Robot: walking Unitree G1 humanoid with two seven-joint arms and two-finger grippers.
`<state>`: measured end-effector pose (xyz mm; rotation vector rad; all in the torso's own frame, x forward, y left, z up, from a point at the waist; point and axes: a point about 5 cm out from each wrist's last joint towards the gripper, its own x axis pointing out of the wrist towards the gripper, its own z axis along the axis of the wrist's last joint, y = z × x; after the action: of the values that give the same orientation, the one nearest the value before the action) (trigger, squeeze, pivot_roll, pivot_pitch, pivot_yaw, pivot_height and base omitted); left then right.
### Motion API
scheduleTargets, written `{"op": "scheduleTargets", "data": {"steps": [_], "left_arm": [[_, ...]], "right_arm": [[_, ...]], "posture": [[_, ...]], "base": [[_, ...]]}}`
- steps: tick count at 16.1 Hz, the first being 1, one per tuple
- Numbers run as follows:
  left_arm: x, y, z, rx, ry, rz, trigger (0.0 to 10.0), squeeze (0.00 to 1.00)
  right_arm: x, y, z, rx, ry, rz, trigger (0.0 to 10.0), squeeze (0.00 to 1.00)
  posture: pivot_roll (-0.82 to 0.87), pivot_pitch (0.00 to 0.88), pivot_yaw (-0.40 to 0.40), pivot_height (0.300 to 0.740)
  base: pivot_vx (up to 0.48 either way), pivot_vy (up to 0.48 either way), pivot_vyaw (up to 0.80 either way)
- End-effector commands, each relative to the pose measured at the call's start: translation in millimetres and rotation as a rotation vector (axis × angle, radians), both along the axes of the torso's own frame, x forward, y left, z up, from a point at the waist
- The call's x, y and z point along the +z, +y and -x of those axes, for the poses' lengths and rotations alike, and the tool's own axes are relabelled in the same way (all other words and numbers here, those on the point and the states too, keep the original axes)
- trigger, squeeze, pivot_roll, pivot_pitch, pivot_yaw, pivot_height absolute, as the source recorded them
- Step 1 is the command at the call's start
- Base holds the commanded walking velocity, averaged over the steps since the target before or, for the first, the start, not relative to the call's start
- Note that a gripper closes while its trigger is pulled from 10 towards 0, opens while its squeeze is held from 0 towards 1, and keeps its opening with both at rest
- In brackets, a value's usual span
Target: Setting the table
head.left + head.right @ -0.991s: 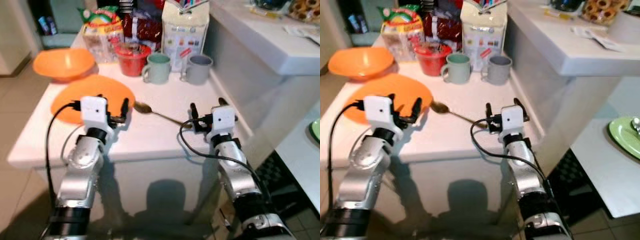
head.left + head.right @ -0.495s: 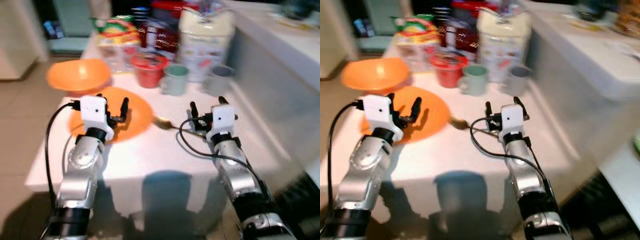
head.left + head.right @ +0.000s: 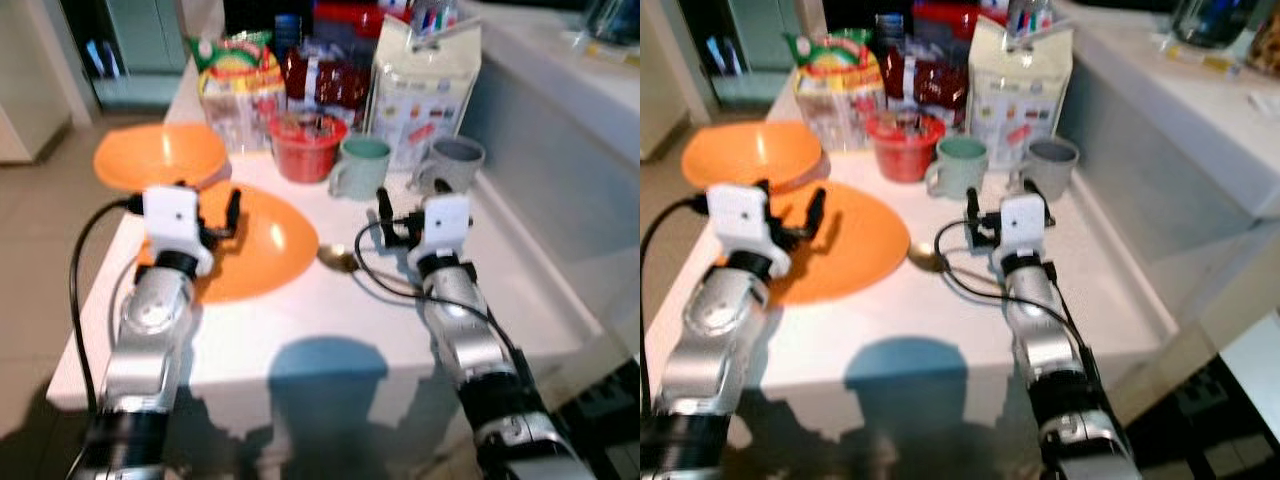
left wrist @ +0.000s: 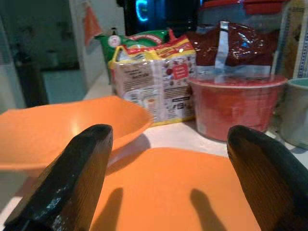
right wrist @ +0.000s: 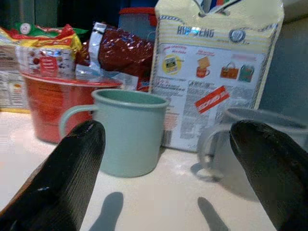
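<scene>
A flat orange plate [image 3: 255, 250] lies on the white table [image 3: 300, 335], with an orange bowl [image 3: 155, 155] behind it. A metal spoon [image 3: 340, 260] rests just right of the plate. Behind the spoon stand a green mug [image 3: 360, 165] and a grey mug [image 3: 452, 160]. My left gripper [image 3: 208, 203] hovers open and empty over the plate's left part; the left wrist view shows the plate [image 4: 168, 192] between its fingers [image 4: 72, 183]. My right gripper [image 3: 405, 205] is open and empty above the spoon's handle, facing the green mug [image 5: 130, 130] and grey mug [image 5: 240, 139].
A red tub [image 3: 305, 145], a snack bag [image 3: 235, 85], a dark red packet [image 3: 330, 80] and a tall carton [image 3: 425, 80] crowd the table's back. A white counter [image 3: 570, 100] rises on the right. Tiled floor [image 3: 40, 230] lies to the left.
The view has closed in on the table and shifted left. Both open grippers now reach farther over it, the left above the plate, the right nearer the mugs.
</scene>
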<state>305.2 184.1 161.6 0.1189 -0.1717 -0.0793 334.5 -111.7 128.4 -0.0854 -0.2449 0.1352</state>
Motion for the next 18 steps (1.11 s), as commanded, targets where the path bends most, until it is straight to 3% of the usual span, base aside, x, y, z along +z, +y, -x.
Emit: {"op": "scheduleTargets", "data": {"steps": [1, 6, 12, 18], "left_arm": [[-1, -2.9, -0.3, -0.014, 0.006, -0.014, 10.0, 0.00], [0, -2.6, -0.8, -0.016, 0.007, -0.020, 10.0, 0.00], [9, -6.7, -3.5, -0.048, -0.005, -0.103, 10.0, 0.00], [12, -9.5, -3.0, -0.072, -0.020, -0.133, 10.0, 0.00]], "right_arm": [[-10, -3.9, 0.2, -0.025, 0.062, -0.028, 10.0, 0.00], [-5, -19.4, -10.7, -0.092, 0.078, -0.068, 10.0, 0.00], [-12, -13.1, -7.0, -0.093, 0.103, -0.112, 10.0, 0.00], [-15, -10.9, -5.3, -0.086, 0.110, -0.106, 10.0, 0.00]], "posture": [[0.17, 0.000, -0.021, 0.740], [0.18, 0.000, -0.019, 0.740], [0.18, 0.000, -0.004, 0.740], [0.18, 0.000, -0.005, 0.740]], "base": [[0.000, 0.000, 0.00], [0.000, 0.000, 0.00], [0.000, 0.000, 0.00], [0.000, 0.000, 0.00]]}}
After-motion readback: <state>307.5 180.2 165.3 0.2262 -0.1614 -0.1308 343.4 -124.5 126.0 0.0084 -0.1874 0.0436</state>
